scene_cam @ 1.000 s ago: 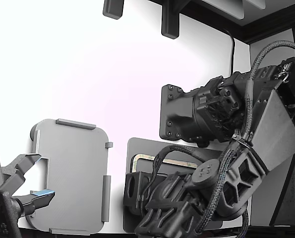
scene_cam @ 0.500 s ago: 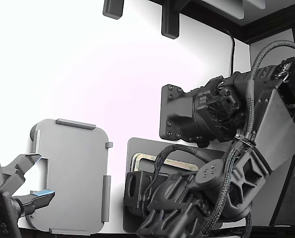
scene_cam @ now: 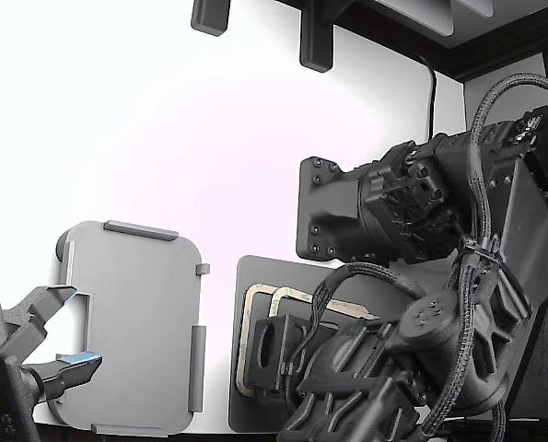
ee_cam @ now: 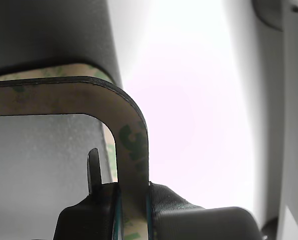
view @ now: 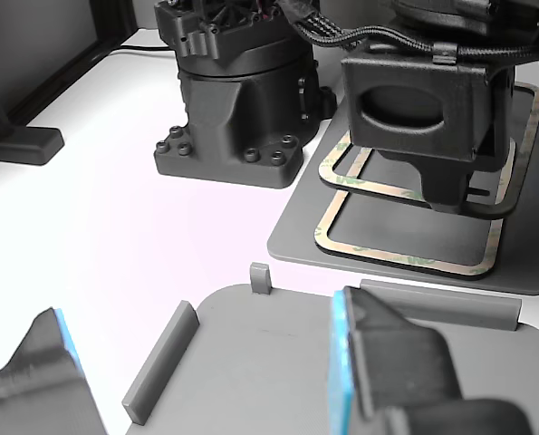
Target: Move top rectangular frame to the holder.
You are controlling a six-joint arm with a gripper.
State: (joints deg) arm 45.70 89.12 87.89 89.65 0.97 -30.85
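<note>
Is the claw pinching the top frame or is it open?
Pinching. In the wrist view the claw has a finger on each side of the top frame, pressed against its edge.

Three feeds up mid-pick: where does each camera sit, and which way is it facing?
Exterior view: high, looking down on the table; holder at its left, arm over the dark mat at its right.
Wrist view: on the wrist, close up on the gripper pinching the top rectangular frame.
Other view: low by the holder, facing the mat; second gripper's blue-padded fingers in the foreground.
Shared: all three show the top frame, offset from the second frame.
</note>
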